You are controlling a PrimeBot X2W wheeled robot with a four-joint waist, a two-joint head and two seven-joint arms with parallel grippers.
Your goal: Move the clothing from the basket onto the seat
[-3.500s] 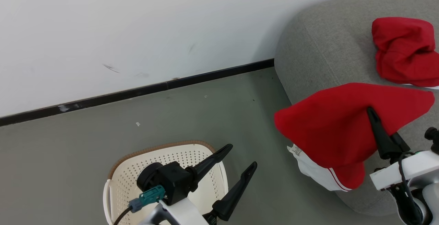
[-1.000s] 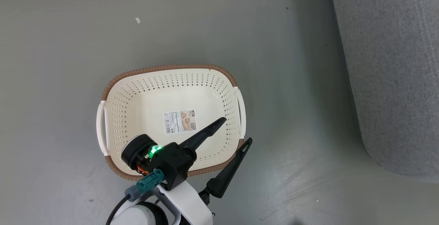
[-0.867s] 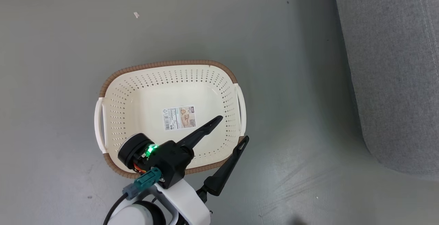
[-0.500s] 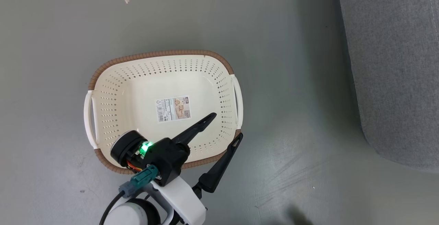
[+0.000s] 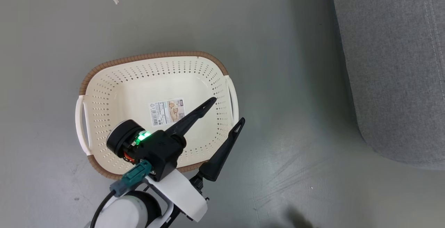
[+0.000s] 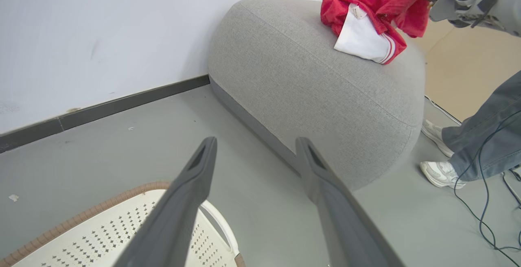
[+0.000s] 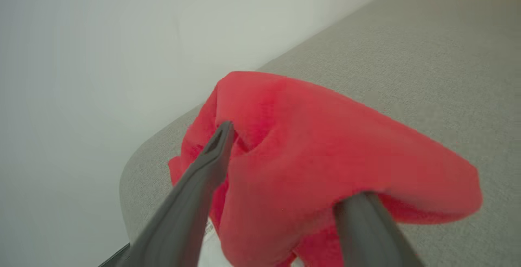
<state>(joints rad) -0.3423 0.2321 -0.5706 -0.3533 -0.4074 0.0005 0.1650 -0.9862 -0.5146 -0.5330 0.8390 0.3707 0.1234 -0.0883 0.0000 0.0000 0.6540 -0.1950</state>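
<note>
The cream basket [image 5: 146,57] stands on the grey floor with just its paper label [image 5: 167,111] inside. My left gripper [image 5: 228,110] hangs open over its right half; its rim [image 6: 101,214] also shows in the left wrist view below that gripper [image 6: 256,141]. The red and white clothing [image 6: 366,10] lies bunched on top of the grey seat [image 6: 309,75]. My right gripper [image 7: 291,161] is at the clothing [image 7: 309,136], jaws spread apart, red fabric draped over one fingertip. The seat [image 5: 393,64] fills the head view's right side.
A person's legs in grey trousers and white shoes [image 6: 441,173] stand beside the seat's near end, with black cables [image 6: 488,202] trailing on the floor. A white wall [image 6: 101,35] with a dark baseboard [image 6: 122,104] runs behind the seat.
The head camera has tilted down from the seat to the basket and drifted a little. The clothing, earlier gripped above the seat's edge, now rests on the seat with my right jaws apart.
</note>
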